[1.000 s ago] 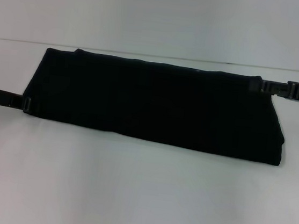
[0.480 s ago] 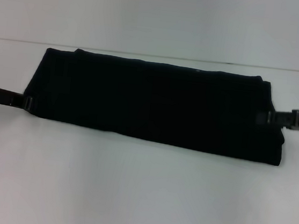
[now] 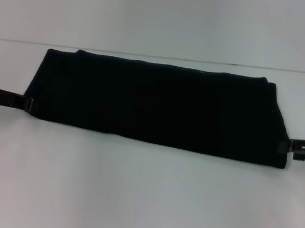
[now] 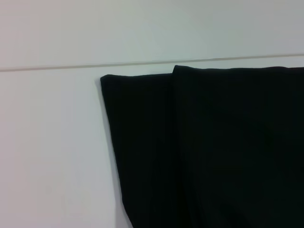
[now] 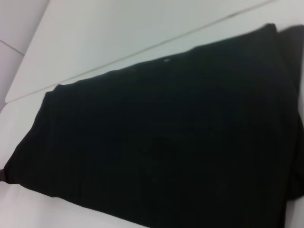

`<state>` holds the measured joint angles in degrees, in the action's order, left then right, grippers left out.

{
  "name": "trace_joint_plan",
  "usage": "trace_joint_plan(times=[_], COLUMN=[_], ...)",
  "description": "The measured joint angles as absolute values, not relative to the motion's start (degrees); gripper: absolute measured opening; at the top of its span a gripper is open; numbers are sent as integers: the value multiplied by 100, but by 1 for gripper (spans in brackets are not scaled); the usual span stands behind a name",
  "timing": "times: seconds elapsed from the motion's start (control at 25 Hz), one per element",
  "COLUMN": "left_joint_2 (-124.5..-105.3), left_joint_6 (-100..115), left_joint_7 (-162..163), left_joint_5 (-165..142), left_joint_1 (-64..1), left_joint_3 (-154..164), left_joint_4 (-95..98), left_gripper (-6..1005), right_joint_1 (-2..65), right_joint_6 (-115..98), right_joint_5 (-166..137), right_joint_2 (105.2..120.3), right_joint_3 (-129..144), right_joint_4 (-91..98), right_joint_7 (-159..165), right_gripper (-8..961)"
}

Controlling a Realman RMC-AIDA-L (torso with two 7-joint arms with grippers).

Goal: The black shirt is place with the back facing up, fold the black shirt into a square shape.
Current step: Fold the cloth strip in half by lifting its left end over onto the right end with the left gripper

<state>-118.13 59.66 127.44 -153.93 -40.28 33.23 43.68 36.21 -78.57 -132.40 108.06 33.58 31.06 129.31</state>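
White table (image 3: 143,195) under folded black shirt (image 3: 159,104)

The black shirt (image 3: 159,104) is soft matt cloth, its surface even and unshiny, with faint fine ribbing in the weave and thick rolled folds along its edges. The worktop (image 3: 131,199) beneath it is a smooth, pale, matt sheet with only a dull sheen. The left hand (image 3: 29,104) and right hand (image 3: 289,147) look like hard black plastic.

text: none readable | black shirt (image 3: 159,106): plain side up, no lettering visible
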Motion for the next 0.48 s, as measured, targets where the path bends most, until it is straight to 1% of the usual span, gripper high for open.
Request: trace_joint_plan(times=[0.16, 0.32, 0.48], left_joint_2=[-11813, -11813, -11813], left_joint_6=[5947, 5937, 5918], left_joint_7=[12744, 12742, 12731], left_joint_5=[-15393, -15391, -15383], left_joint_1=[-4033, -4040, -4045], left_joint_3=[3322, 3322, 3322], left_joint_4=[4368, 4368, 4367], left_gripper=[0, 0, 0], right_joint_1=[3630, 3680, 3705], right_joint_6=[-7650, -7371, -7194], right_joint_5=[-13244, -13245, -13245], right_joint_2=[10798, 10865, 10895], right_joint_3=[3362, 3426, 3564], right_joint_4=[2838, 2793, 2790], right_joint_7=[12901, 12870, 12891], right_gripper=[745, 744, 744])
